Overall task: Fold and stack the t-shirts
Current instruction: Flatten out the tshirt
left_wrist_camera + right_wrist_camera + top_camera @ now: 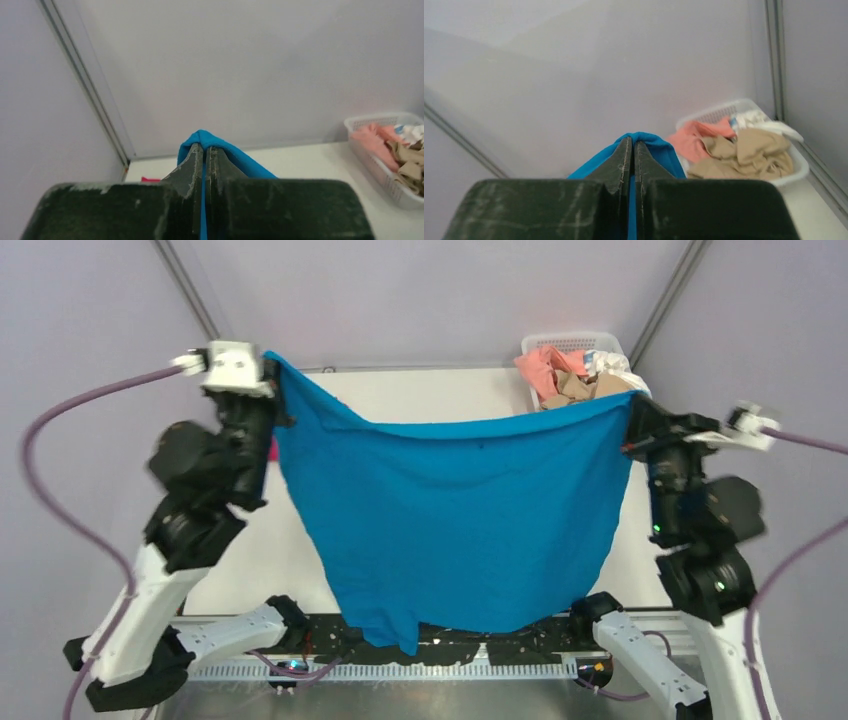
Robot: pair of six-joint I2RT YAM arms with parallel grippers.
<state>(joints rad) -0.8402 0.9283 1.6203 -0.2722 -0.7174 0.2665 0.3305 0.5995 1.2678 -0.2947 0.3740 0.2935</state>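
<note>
We hold the teal-blue t-shirt (455,510) spread between our two pairs of jaws, up above the tabletop (420,392). The left jaws are pinched tight on its upper left corner: a fold of blue cloth pokes out past their tips and a thin strip shows in the slit between them. The right jaws are clamped the same way on the upper right corner. Between the two grips the top edge sags in a shallow curve. The body hangs below the jaws as a broad sheet, down towards the arm bases, with one flap dangling lowest on the left; we cannot tell whether the hem touches anything. Beyond the right jaws, slightly to their right, a white basket (570,341) sits on the tabletop with a peach t-shirt (540,368), a tan t-shirt (585,390) and a white t-shirt (612,362) crumpled together inside. Below the left jaws, to their left, a small magenta-red scrap (150,178) shows on the tabletop, mostly hidden. The hanging sheet screens the middle of the tabletop from above.
</note>
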